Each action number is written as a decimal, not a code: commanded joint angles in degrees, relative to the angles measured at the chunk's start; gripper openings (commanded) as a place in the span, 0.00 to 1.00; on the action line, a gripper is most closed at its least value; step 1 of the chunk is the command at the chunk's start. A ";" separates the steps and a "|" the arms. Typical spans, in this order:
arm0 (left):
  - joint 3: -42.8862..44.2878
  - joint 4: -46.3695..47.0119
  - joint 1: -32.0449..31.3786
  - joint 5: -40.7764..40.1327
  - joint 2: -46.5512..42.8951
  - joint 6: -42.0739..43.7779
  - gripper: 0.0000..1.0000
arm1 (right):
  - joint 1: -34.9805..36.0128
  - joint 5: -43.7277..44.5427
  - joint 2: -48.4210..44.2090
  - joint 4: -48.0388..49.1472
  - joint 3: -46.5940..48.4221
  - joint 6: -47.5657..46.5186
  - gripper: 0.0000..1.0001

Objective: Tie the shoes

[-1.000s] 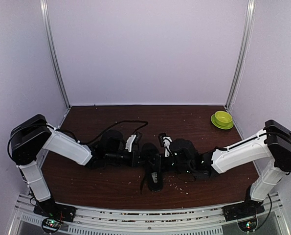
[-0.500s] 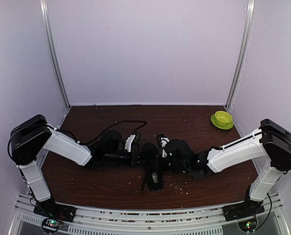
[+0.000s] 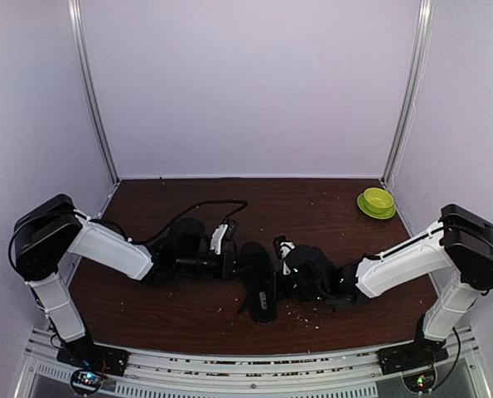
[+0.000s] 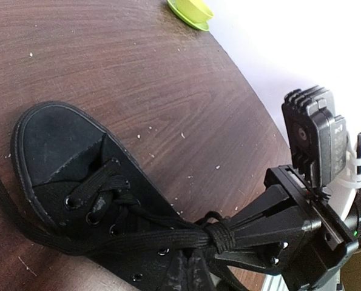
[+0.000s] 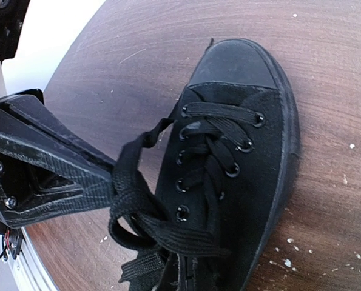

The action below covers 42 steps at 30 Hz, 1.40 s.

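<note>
Top external view: a single all-black low-top canvas sneaker (image 3: 258, 286) lies near the middle of the dark wooden desk (image 3: 312, 203), closer to its near edge. The toe points at the far edge and the heel at the near edge. The white-and-black left arm (image 3: 105, 249) and right arm (image 3: 403, 261) reach in low from either side and meet over the shoe. A small green bowl (image 3: 377, 201) sits well apart by the far right corner, and pale crumbs (image 3: 300, 311) dot the desk just right of the heel.

Left wrist view: the black fingers (image 4: 271, 209) of the right jaws come together to a narrow point, pinched on a bunched knot of the thin black laces (image 4: 168, 239), which run taut from the eyelets.

Right wrist view: the left jaws form one closed black wedge, their fingers (image 5: 53, 163) pressed together and gripping a thick loop of the same laces just beside the shoe's left flank. The crossed lacing over the tongue (image 5: 213, 151) is threaded through most of the visible eyelets, and the toe cap (image 5: 235, 63) rests flat on the wood.
</note>
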 commanded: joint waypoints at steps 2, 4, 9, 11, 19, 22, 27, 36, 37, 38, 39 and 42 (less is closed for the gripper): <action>0.42 0.26 1.11 0.39 -1.89 1.44 0.00 | -0.14 2.37 -2.40 -0.77 -1.30 0.76 0.00; 0.00 -2.18 1.52 0.65 -3.05 3.04 0.00 | -0.10 2.48 -2.92 -1.14 -1.24 0.61 0.00; 0.59 -16.02 2.68 1.16 -8.45 10.29 0.00 | -0.10 2.51 -3.56 -1.58 -1.27 0.33 0.00; 1.63 -23.56 3.03 0.59 -10.56 14.57 0.00 | -0.14 2.45 -3.52 -1.60 -1.21 0.30 0.00; 9.94 -50.00 3.26 0.33 -14.05 30.26 0.00 | -0.21 1.80 -2.45 -1.06 -0.69 0.40 0.00; 13.44 -55.81 3.27 3.07 -13.91 33.54 0.00 | -0.14 1.79 -2.16 -1.28 -0.35 0.26 0.00; 21.58 -68.09 3.27 3.92 -11.81 39.02 0.00 | -0.15 1.68 -1.56 -1.87 0.11 -0.05 0.00; 26.29 -74.31 3.17 -0.53 -15.49 43.50 0.00 | -0.21 1.54 -0.91 -1.89 0.38 -0.27 0.00; 26.51 -74.28 3.14 0.31 -15.71 43.48 0.00 | -0.17 1.48 -0.86 -1.86 0.46 -0.30 0.00; 26.89 -74.28 3.19 1.80 -15.56 43.53 0.00 | -0.21 1.40 -0.76 -1.90 0.49 -0.30 0.00; 27.52 -74.39 3.19 3.26 -15.28 43.47 0.00 | -0.17 1.43 -0.67 -1.96 0.60 -0.37 0.00; 28.47 -74.54 3.11 3.09 -15.60 42.51 0.00 | -0.17 1.35 -0.56 -2.08 0.80 -0.56 0.00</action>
